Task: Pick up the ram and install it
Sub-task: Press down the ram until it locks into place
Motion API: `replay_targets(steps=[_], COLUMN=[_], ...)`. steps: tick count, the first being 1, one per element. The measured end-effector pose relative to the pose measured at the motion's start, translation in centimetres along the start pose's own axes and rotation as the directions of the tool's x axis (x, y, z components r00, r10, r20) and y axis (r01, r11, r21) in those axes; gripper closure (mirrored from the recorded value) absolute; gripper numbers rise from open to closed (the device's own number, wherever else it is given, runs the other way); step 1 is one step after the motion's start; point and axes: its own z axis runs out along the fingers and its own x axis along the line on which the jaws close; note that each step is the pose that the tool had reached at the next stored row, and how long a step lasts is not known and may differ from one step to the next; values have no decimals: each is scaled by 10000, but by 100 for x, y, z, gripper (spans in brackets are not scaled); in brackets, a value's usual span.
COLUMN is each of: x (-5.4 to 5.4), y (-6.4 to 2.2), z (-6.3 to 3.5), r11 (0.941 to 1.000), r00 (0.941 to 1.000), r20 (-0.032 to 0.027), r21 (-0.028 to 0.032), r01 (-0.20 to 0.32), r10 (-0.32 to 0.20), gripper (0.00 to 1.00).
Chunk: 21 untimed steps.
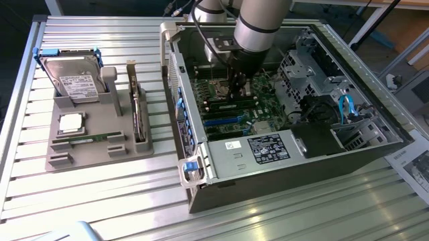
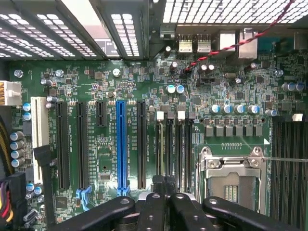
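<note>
Watching from my station: the arm (image 1: 258, 25) reached down from above into the open computer case (image 1: 348, 150), which lay on its side on the slatted metal table (image 1: 100, 201).
Gripper: it (image 1: 236, 95) hung low inside the case, close over the motherboard (image 2: 120, 86), near the middle of the board in the exterior view.
Tool state: in the wrist view the 2 black fingers (image 2: 156, 202) were drawn narrow, with barely a slit between the tips. I saw nothing held there.
Below the tips: the fingertips pointed at a group of 4 black memory slots (image 2: 174, 144) with pale latches at their far ends. I could not tell whether any slot was filled.
Neighbours on the board: the processor socket (image 2: 233, 178) with its metal frame sat just beside those slots, and 1 long blue slot (image 2: 122, 144) stood among black ones on the other side.
Ram: a thin green stick (image 1: 94, 136) lay flat in a groove of the grey tray (image 1: 100, 150), well apart from the gripper, on the exterior view's left of the case.
Tray contents: the hard drive (image 1: 77, 80) stood upright at the far end, the square silver processor chip (image 1: 70, 123) lay just behind the ram, and the dark expansion card (image 1: 137, 115) stood on edge along the side nearest the case.
</note>
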Motion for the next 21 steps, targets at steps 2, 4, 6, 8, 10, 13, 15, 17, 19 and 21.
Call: replay_targets(steps=[2, 4, 6, 8, 10, 13, 15, 17, 19, 21], x=[0, 0, 0, 0, 0, 1, 1, 1, 2, 2], y=[8, 16, 28, 37, 44, 63, 107, 177, 224, 282], z=[1, 0, 0, 0, -1, -1, -1, -3, -4, -4], r11=[10000, 10000, 10000, 10000, 10000, 10000, 9999, 9998, 9997, 9995], r00=[10000, 10000, 10000, 10000, 10000, 10000, 10000, 10000, 10000, 10000], r20=[1, 0, 1, 1, 1, 3, 8, 7, 7, 9], r21=[11, 20, 39, 54, 68, 97, 146, 210, 252, 305], r01=[0, 0, 0, -3, -10, -20, -26, -30, -33, -36], r10=[0, 0, 0, 3, 10, 20, 26, 30, 33, 36], gripper=[90, 90, 90, 90, 90, 90, 90, 90, 90, 90])
